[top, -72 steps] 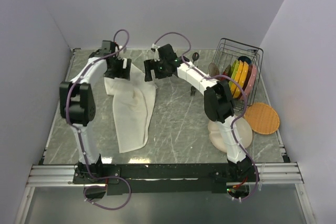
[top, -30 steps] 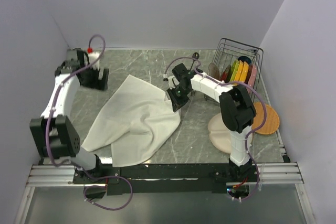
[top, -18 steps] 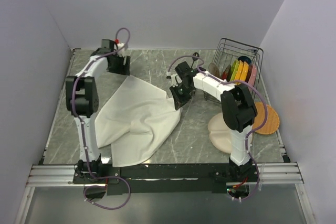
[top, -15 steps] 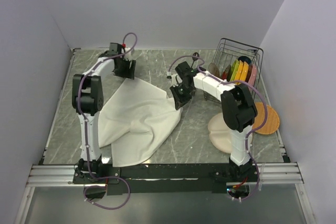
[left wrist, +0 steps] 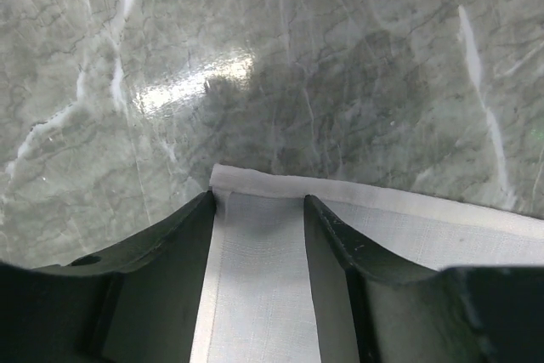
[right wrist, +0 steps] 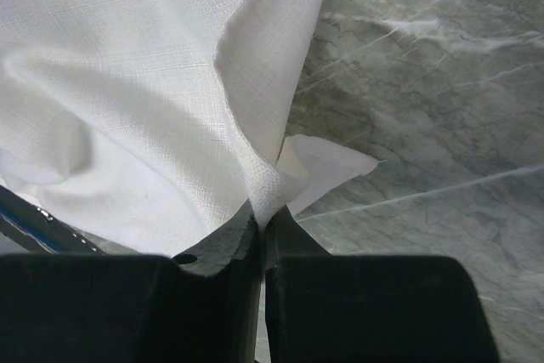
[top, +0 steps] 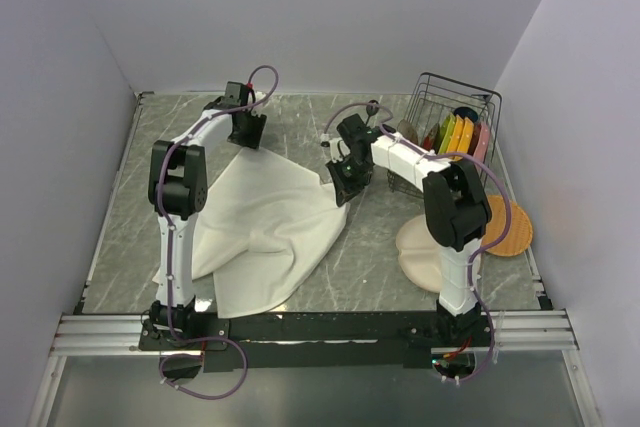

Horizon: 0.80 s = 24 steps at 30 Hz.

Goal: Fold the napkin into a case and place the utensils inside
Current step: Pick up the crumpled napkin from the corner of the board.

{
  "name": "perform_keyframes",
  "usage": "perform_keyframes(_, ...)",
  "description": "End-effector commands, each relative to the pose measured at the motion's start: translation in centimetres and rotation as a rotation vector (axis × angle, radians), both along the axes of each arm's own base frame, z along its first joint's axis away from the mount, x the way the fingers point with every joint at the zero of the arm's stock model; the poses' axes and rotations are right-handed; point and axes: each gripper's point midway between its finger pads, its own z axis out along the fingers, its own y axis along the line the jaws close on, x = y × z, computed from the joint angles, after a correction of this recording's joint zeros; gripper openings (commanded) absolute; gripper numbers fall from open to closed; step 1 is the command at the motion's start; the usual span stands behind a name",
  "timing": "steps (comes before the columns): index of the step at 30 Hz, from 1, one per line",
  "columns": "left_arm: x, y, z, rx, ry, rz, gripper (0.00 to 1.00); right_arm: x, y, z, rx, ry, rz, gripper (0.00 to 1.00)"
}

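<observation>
Corner slip risk
My left gripper sits half-open astride napkin (nothing pinched); right gripper, clamped on it, could tug it away.

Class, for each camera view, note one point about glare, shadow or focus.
Left wrist view: a white glare patch on the marble table with a dark shadow beside it; the left gripper looks soft-edged. Right wrist view: the napkin weave is sharp, its folds shaded. Top external view: even, soft light.

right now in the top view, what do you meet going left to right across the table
napkin → right gripper pinching its right edge → beige plate → orange disc
</observation>
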Motion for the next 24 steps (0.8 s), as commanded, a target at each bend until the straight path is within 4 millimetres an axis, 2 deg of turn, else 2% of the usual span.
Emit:
perform_keyframes(1, -0.2, 1.3, -1.9, 0.05, 0.035, 0.025, 0.52, 1.2, -0.2, 0.9, 0.004, -0.033, -0.002, 0.09)
perform_keyframes(3, -0.5, 1.1, -2.5, 0.049, 0.047, 0.019, 0.51, 1.3, -0.4, 0.8, 0.001, -0.032, -0.004, 0.09)
perform_keyframes(6, -0.7, 0.9, -2.8, 0.039, 0.066, 0.004, 0.26, 1.6, -0.5, 1.0, -0.005, -0.042, -0.005, 0.09)
perform_keyframes(7, -1.1, 0.9, -2.4, 0.038, 0.078, 0.0, 0.09, 1.7, -0.5, 1.2, -0.005, -0.05, -0.002, 0.09)
perform_keyframes(8, -1.0, 1.0, -1.7, 0.032, 0.072, 0.007, 0.02, 2.2, -0.4, 1.7, -0.004, -0.069, -0.002, 0.09)
perform_keyframes(9, -1.5, 1.1, -1.3, 0.022, 0.074, 0.013, 0.01, 2.5, -0.5, 2.2, -0.006, -0.085, -0.003, 0.09)
perform_keyframes(10, -1.3, 1.5, 1.2, 0.008, 0.031, 0.026, 0.01, 2.9, -0.6, 2.5, -0.015, -0.101, -0.011, 0.09)
perform_keyframes(11, -1.2, 1.9, 2.5, -0.003, -0.002, 0.041, 0.01, 3.5, 0.1, 3.6, -0.004, -0.13, -0.012, 0.09)
perform_keyframes(12, -2.1, 2.7, 2.4, 0.006, 0.003, 0.057, 0.01, 3.7, 0.6, 4.1, 0.006, -0.143, -0.014, 0.09)
perform_keyframes(13, -2.1, 4.3, 5.1, 0.002, -0.046, 0.094, 0.01, 3.8, 1.2, 4.5, 0.014, -0.153, -0.023, 0.08)
perform_keyframes(15, -2.9, 6.7, 5.8, 0.0, -0.055, 0.148, 0.01, 3.2, 3.8, 4.9, 0.034, -0.176, 0.019, 0.09)
perform_keyframes(16, -3.1, 9.5, 7.3, 0.002, -0.077, 0.209, 0.01, 2.6, 5.1, 4.9, 0.043, -0.167, 0.028, 0.1)
perform_keyframes(17, -3.4, 10.8, 7.6, 0.006, -0.079, 0.234, 0.01, 1.9, 6.4, 5.1, 0.068, -0.16, 0.06, 0.12)
perform_keyframes(18, -4.1, 12.6, 7.5, 0.017, -0.069, 0.267, 0.01, 0.4, 7.8, 4.5, 0.067, -0.128, 0.107, 0.23)
perform_keyframes(19, -4.5, 15.0, 8.2, 0.024, -0.085, 0.313, 0.01, -0.2, 8.6, 4.7, 0.09, -0.114, 0.131, 0.33)
perform_keyframes(20, -4.9, 16.1, 8.3, 0.032, -0.088, 0.325, 0.01, -1.0, 9.3, 5.0, 0.133, -0.078, 0.146, 0.42)
perform_keyframes(21, -5.6, 17.1, 7.8, 0.037, -0.073, 0.34, 0.01, -0.6, 9.2, 5.6, 0.16, -0.081, 0.132, 0.59)
perform_keyframes(22, -6.2, 18.8, 8.0, 0.043, -0.074, 0.369, 0.01, -0.5, 9.1, 5.9, 0.178, -0.076, 0.12, 0.66)
perform_keyframes(23, -6.5, 19.4, 8.0, 0.048, -0.073, 0.375, 0.01, -0.2, 8.6, 6.0, 0.189, -0.074, 0.104, 0.7)
perform_keyframes(24, -7.2, 19.9, 7.3, 0.053, -0.054, 0.382, 0.01, 1.0, 7.8, 6.8, 0.221, -0.093, 0.072, 0.72)
